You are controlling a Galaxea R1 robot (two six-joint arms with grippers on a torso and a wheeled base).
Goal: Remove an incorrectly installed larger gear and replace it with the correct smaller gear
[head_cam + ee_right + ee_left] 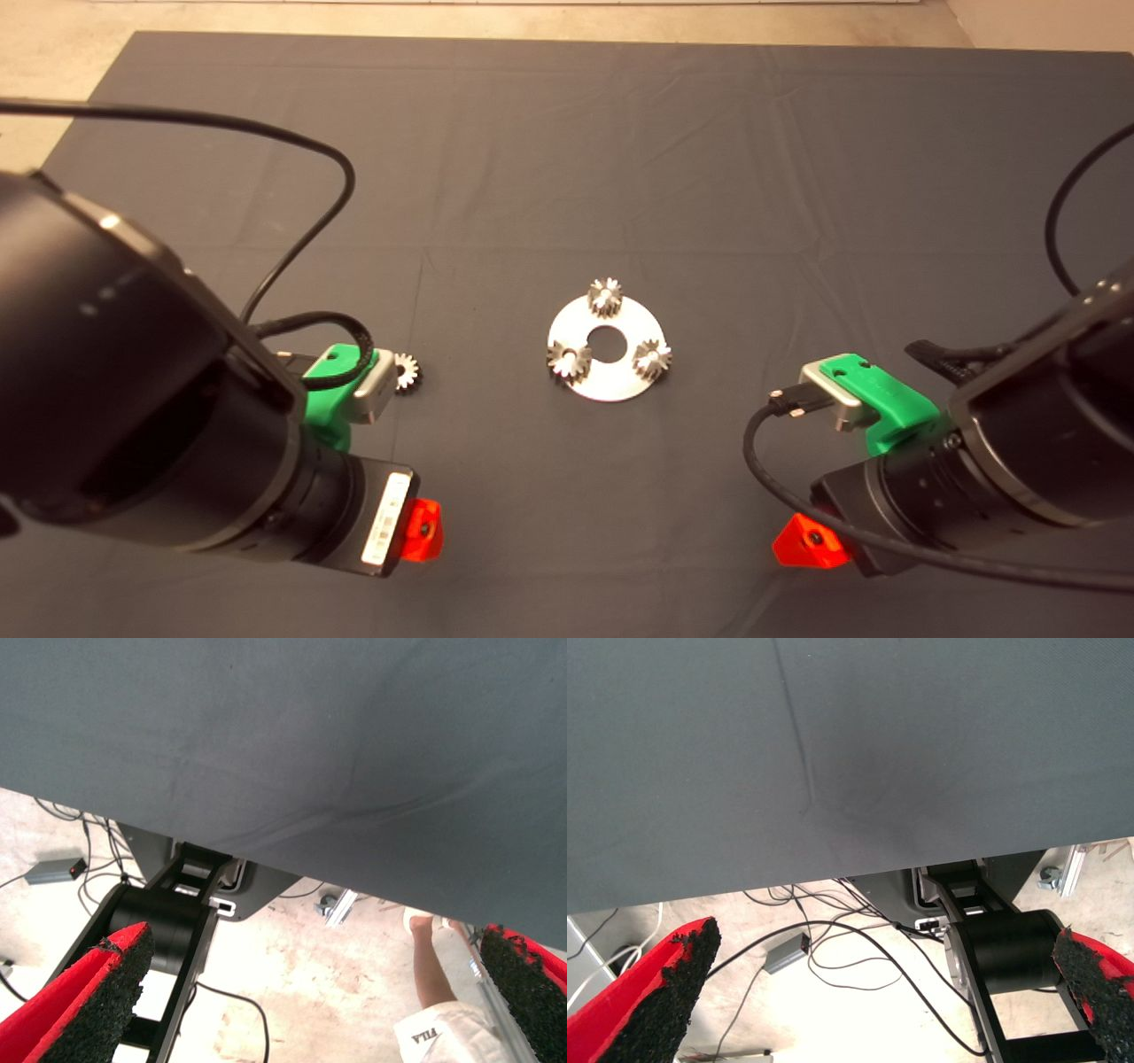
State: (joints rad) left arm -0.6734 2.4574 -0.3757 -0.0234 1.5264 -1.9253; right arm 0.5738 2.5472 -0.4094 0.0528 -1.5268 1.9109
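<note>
Three silver gears stand on a round metal plate (611, 379) with a centre hole, near the middle of the dark mat (620, 159) on the worktop. One of them is the larger gear, but which of the three cannot be told from this height. The smaller gear (408, 372) lies alone on the mat, well apart from the plate on its left side, just beside the left arm's camera housing. The left tool (877, 992) hangs at the lower left edge of the head view, its red fingers (651, 1001) spread wide and holding nothing. The right tool (310, 992) waits at the lower right, fingers likewise wide apart and empty. Past the mat's edge, the right wrist view shows cables on the floor and a person's leg (431, 970).
</note>
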